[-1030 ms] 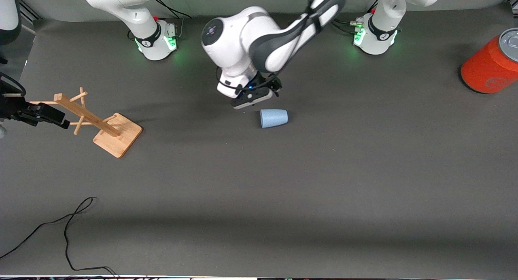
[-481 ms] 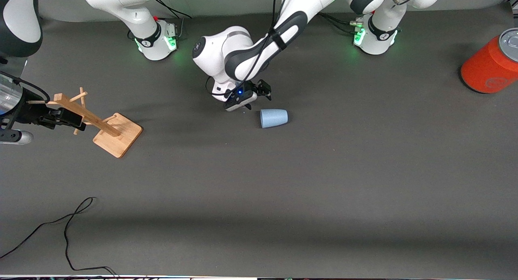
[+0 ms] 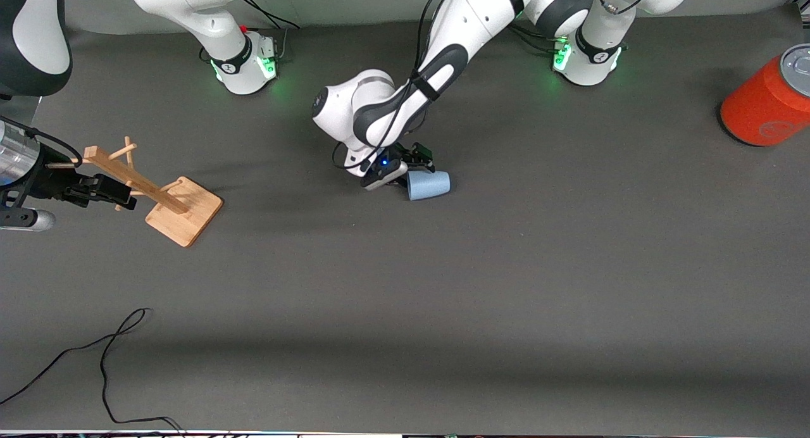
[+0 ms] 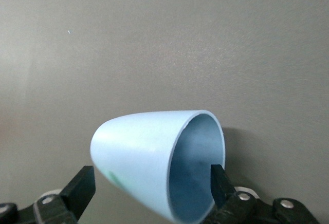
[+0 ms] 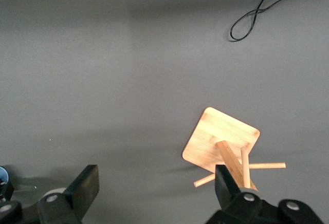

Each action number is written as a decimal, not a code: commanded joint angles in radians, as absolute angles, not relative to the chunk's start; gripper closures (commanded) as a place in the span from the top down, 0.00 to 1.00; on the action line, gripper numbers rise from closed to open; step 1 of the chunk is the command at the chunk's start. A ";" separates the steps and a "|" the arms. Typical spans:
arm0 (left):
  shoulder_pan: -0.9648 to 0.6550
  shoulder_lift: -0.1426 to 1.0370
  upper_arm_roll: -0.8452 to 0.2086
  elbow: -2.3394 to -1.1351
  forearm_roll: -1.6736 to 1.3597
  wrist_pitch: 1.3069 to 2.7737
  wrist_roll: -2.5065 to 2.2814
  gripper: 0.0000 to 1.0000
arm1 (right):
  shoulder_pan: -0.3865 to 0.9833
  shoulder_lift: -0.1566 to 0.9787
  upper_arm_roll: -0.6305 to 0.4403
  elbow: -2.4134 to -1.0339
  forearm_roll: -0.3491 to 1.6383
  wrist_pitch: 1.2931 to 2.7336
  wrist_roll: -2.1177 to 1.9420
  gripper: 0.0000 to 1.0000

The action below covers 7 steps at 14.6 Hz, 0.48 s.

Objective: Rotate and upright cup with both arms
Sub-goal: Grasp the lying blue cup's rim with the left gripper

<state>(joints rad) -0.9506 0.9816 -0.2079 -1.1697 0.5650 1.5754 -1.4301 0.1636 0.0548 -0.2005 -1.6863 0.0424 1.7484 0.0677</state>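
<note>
The pale-blue cup (image 3: 430,185) lies on its side mid-table, its wider rim turned toward the right arm's end of the table. My left gripper (image 3: 412,171) is low at the rim end and open. In the left wrist view the cup (image 4: 139,157) fills the space between the black fingers (image 4: 81,189), its open mouth toward the camera; one finger stands at the rim, the other clear of the wall. My right gripper (image 3: 119,199) hangs open and empty over the wooden rack, and its wrist view shows the same (image 5: 154,193).
A wooden peg rack (image 3: 166,196) stands toward the right arm's end of the table, also in the right wrist view (image 5: 223,142). An orange-red can (image 3: 769,99) lies at the left arm's end. A black cable (image 3: 107,362) trails near the front edge.
My left gripper has come down and slid toward the cup until its fingers flank the rim end. The right gripper has shifted slightly over the rack. The cup has not moved.
</note>
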 commanded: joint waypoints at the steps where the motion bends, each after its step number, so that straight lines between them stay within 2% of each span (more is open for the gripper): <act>1: -0.960 0.991 -0.198 -1.177 0.587 1.560 -1.425 1.00 | 0.166 0.055 -0.204 -1.684 0.051 1.766 0.044 1.00; 7: -0.960 0.980 -0.192 -1.166 0.586 1.543 -1.425 1.00 | 0.179 0.060 -0.204 -1.683 0.049 1.781 0.052 1.00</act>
<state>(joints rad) -0.9507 0.9973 -0.2022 -1.1679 0.5739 1.5648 -1.4296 0.1707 0.0582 -0.2005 -1.6866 0.0424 1.7677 0.0677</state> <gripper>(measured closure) 0.000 0.000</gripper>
